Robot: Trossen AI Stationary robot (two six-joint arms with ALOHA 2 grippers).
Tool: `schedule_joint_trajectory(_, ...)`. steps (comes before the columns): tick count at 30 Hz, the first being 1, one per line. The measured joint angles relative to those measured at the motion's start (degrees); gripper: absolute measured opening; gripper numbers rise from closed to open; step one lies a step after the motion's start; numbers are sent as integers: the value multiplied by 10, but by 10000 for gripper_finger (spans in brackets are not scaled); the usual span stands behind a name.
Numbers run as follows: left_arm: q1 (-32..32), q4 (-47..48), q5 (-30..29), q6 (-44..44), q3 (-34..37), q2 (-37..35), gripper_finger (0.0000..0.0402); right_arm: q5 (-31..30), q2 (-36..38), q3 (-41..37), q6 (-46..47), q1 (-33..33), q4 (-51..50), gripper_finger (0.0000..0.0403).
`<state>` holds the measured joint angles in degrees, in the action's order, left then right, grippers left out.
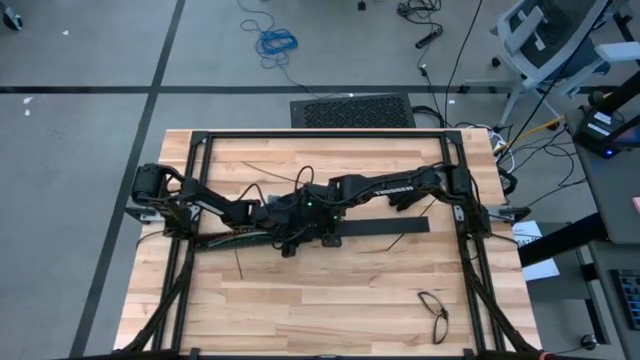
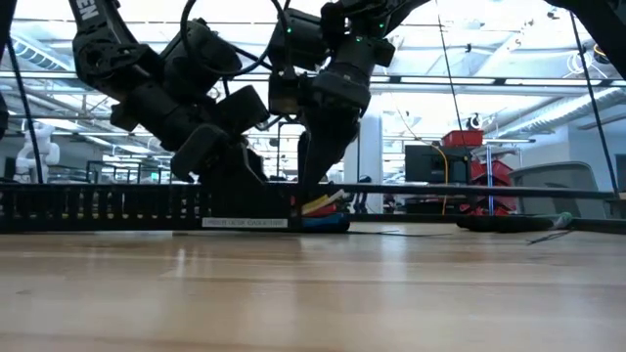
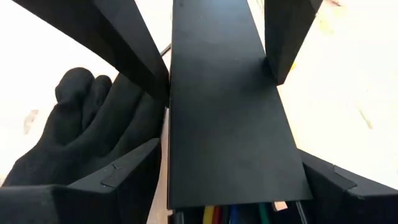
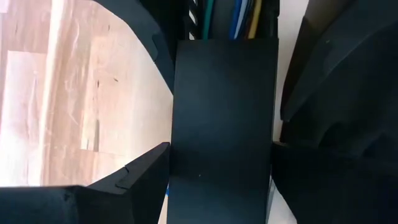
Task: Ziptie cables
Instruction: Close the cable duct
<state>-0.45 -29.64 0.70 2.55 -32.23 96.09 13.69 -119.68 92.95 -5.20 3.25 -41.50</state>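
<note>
Cables [image 3: 236, 214] run under a black cover strip [image 3: 230, 124] at table centre; both grippers, left [image 3: 217, 168] and right [image 4: 221, 174], straddle it, grip unclear.

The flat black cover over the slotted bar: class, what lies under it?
Under the black cover, coloured cables poke out at its end: yellow, red, blue, green. Their run beneath is hidden.

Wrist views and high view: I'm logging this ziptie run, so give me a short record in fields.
left hand: astride the black bar, where it covers the cables
right hand: astride the same bar, facing the left hand
cables: coloured, showing from under the bar
loose black cable: looped on the table, away from both arms
</note>
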Motion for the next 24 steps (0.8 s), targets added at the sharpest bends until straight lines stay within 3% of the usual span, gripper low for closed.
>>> schedule_joint_trajectory(24, -16, 38, -2, -6, 0, -14, 295, 2, -1, 1, 10, 0, -52, 256)
